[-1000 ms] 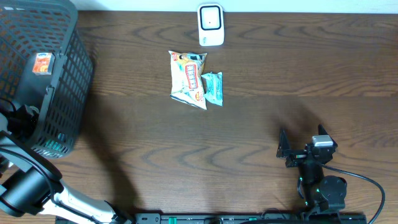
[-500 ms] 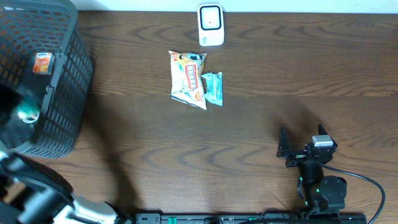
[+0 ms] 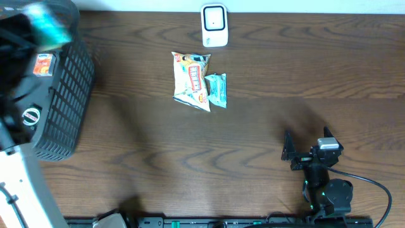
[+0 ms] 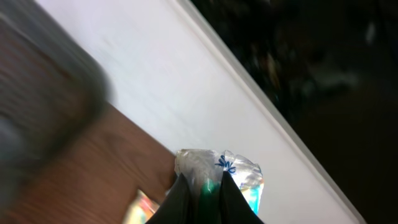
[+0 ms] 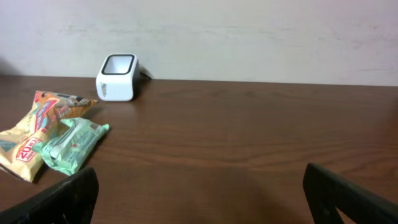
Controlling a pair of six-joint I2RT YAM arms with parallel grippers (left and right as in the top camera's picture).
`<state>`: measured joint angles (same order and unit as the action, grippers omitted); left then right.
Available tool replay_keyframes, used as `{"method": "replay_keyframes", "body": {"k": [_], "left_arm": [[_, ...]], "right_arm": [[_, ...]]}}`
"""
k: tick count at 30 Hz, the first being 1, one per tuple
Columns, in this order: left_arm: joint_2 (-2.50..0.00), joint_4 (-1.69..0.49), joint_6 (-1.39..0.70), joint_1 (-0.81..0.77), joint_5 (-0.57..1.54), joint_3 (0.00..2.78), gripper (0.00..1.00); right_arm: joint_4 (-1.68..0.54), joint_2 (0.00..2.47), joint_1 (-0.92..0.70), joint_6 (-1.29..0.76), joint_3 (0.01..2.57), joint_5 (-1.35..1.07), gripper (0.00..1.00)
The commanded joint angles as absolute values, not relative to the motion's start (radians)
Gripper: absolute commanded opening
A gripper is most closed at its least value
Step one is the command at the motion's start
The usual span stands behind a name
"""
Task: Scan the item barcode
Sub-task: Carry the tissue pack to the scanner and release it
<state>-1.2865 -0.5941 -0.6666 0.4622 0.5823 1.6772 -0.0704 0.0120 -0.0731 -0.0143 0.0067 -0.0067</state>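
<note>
Nearest you, well to the near right of the scanner [image 3: 214,25], your right gripper [image 3: 307,140] rests with jaws spread wide, holding nothing. Just on the scanner's near side, a snack bag [image 3: 192,80] and a small teal pack [image 3: 216,89] lie side by side. Far to the scanner's left, above the basket [image 3: 63,107], your left gripper [image 4: 203,190] is clenched on a teal packet [image 4: 242,180], raised in the air. You appear to be in the carry step. Next, bring that packet across to the scanner and turn its barcode toward the window; which face bears it, I cannot tell.
</note>
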Motion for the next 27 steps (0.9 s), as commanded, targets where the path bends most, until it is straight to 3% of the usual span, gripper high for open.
{"method": "replay_keyframes", "body": {"k": [1,7,13,21,22,24,27], "left_arm": [[-1.357,-0.597,-0.709,0.159,0.52,1.666,0.07],[-1.528,-0.551,-0.72,-0.168,0.308,1.666,0.07],[-1.781,-0.369,-0.72,-0.411,0.21,1.666,0.07],[-2.046,-0.202,-0.868,-0.544,0.163,1.666,0.08],[-2.08,-0.192,-0.874,-0.556,0.163,1.666,0.17],[-2.114,-0.192,-0.873,-0.567,0.163,1.666,0.17],[-2.137,-0.197,-0.857,-0.569,0.163,1.666,0.42]], "right_arm": [[-0.075,0.007,-0.065,-0.014,0.005,-0.002,0.99],[-0.075,0.007,-0.065,-0.014,0.005,-0.002,0.99],[-0.076,0.007,-0.065,-0.014,0.005,-0.002,0.99],[-0.075,0.007,-0.065,-0.014,0.005,-0.002,0.99],[-0.075,0.007,-0.065,-0.014,0.005,-0.002,0.99],[-0.075,0.007,-0.065,-0.014,0.005,-0.002,0.99],[-0.075,0.007,-0.065,-0.014,0.005,-0.002,0.99]]}}
